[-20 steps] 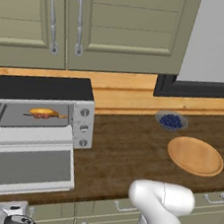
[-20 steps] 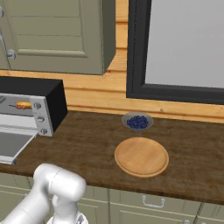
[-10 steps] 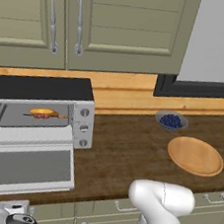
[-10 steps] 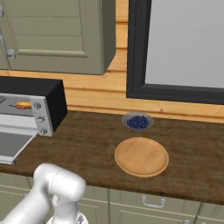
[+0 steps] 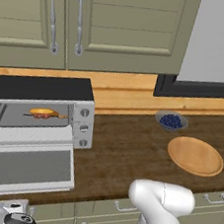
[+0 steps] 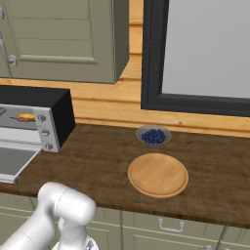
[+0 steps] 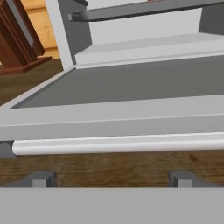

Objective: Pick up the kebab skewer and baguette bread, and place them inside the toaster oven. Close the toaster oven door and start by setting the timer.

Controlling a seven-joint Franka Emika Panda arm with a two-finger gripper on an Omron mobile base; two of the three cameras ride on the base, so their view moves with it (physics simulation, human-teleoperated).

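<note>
The silver toaster oven (image 5: 42, 91) stands at the counter's left with its glass door (image 5: 27, 167) dropped flat. On the rack inside lie the golden baguette (image 5: 42, 111) and, just in front of it, the thin kebab skewer (image 5: 45, 116). From the right base the oven (image 6: 56, 114) and the loaf (image 6: 25, 117) show at the left edge. My gripper (image 7: 111, 179) is open, low at the counter's front edge. The door's bar handle (image 7: 118, 144) runs across just beyond its fingertips (image 7: 41, 178); nothing lies between them. My hand (image 5: 3, 214) sits below the door's front edge.
Three knobs (image 5: 83, 128) line the oven's right panel. A wooden plate (image 5: 195, 155) and a bowl of blueberries (image 5: 171, 121) sit on the right of the counter. Wall cabinets (image 5: 95, 22) hang above, and a dark window frame (image 5: 196, 89) is at the back right.
</note>
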